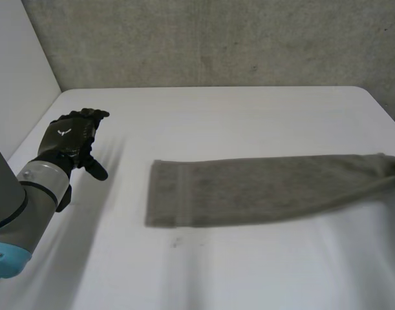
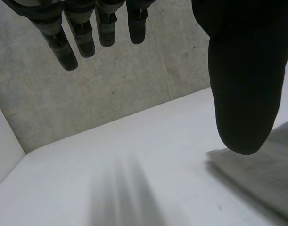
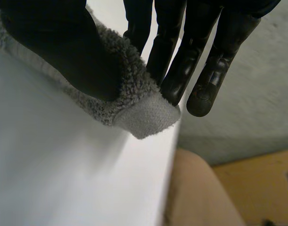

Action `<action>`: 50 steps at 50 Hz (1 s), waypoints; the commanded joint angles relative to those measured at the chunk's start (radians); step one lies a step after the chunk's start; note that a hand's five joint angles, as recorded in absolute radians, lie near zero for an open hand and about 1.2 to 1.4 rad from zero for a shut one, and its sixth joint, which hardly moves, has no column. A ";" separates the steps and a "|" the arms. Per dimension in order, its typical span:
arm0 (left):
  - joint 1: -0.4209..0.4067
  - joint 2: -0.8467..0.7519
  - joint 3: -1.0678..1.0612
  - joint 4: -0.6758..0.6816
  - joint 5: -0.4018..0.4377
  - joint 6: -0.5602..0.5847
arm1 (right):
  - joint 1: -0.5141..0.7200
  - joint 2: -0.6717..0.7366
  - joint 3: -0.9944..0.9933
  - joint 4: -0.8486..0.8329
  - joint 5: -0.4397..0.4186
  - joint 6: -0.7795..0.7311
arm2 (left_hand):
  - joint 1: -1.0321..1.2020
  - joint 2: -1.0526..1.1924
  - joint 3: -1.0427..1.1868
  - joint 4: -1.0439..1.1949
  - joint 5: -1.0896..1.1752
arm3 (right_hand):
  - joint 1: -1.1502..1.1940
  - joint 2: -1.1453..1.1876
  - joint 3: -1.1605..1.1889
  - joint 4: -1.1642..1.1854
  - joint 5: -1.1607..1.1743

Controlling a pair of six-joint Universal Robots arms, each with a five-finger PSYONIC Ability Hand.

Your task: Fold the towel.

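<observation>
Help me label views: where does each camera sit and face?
Head: behind the arms, looking down on the table and towel; left arm, left hand show.
Left wrist: along the open left hand's palm, toward the wall.
Right wrist: along the right hand pinching the towel's end.
Shared: all show the towel.

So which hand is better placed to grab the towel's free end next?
Left, probably. The left hand hangs open near the free end of the towel; the right hand pinches the opposite end.
</observation>
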 commanded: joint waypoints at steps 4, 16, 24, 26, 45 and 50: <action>0.001 0.011 -0.006 0.002 0.000 -0.001 | -0.046 -0.022 -0.070 -0.010 -0.004 -0.116 | -0.004 0.009 0.006 0.005 -0.029 | 0.447 0.223 0.224 0.203 0.245; -0.002 0.011 -0.009 0.002 0.000 0.000 | 0.516 -0.080 -0.094 -0.188 -0.070 -0.020 | -0.004 0.009 0.006 0.005 -0.029 | 0.447 0.223 0.224 0.203 0.245; -0.004 0.008 -0.014 0.004 0.000 0.000 | 0.840 0.097 -0.145 -0.231 -0.125 -0.041 | -0.004 0.009 0.006 0.005 -0.029 | 0.447 0.223 0.224 0.203 0.245; -0.007 0.007 -0.014 0.004 0.000 0.000 | 0.878 0.133 -0.146 -0.226 -0.135 -0.050 | -0.004 0.009 0.006 0.005 -0.029 | 0.447 0.223 0.224 0.203 0.245; -0.064 -0.009 0.026 0.013 -0.002 0.000 | 0.841 -0.013 -0.085 -0.143 -0.122 0.102 | -0.003 0.010 0.007 0.006 -0.028 | -0.775 -0.999 -0.998 -1.018 -0.977; -0.152 -0.059 0.110 0.022 -0.003 -0.003 | 0.677 -0.160 0.019 -0.113 -0.127 0.391 | 0.015 0.028 0.024 0.024 -0.011 | -0.775 -0.999 -0.998 -1.018 -0.977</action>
